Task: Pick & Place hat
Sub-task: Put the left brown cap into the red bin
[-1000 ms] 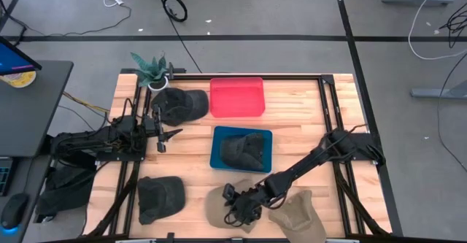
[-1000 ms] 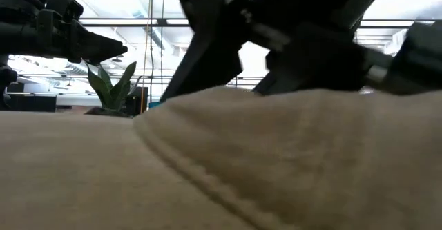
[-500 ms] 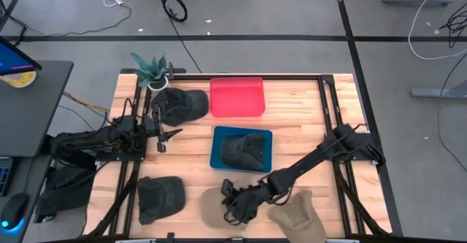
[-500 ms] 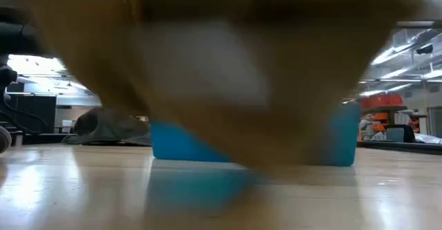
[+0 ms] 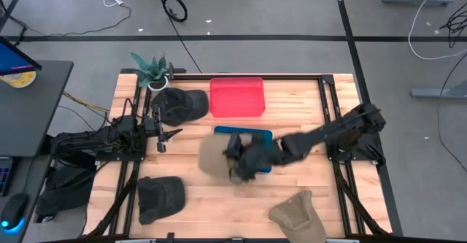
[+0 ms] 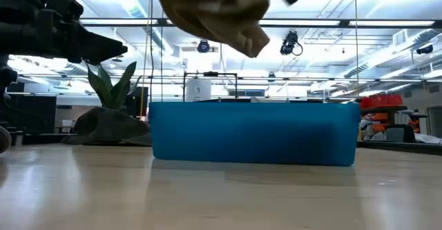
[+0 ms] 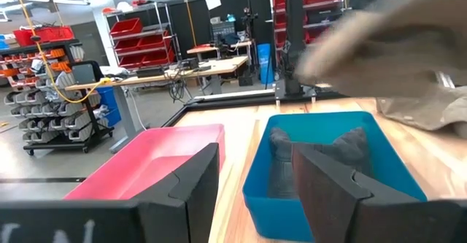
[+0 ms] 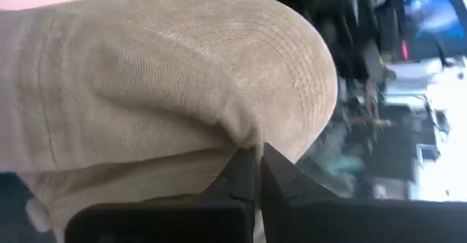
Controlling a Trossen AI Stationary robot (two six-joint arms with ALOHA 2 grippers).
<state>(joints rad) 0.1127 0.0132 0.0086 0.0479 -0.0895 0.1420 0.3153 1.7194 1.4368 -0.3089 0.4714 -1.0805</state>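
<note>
Roughly halfway: the right hand (image 5: 237, 157) is clenched on the tan hat (image 5: 214, 156), lifted off the surface at the blue bin's (image 5: 260, 135) 9 o'clock edge. Still needs dropping. The left hand (image 5: 166, 133) idles released at 9 o'clock.

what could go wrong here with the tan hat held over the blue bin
The right gripper pinches the tan hat only by a fold of cloth, so it might slip. The hat hangs partly past the blue bin's left edge, so a release now could miss. The bin already holds a dark hat, so this one may sit high and spill over.
</note>
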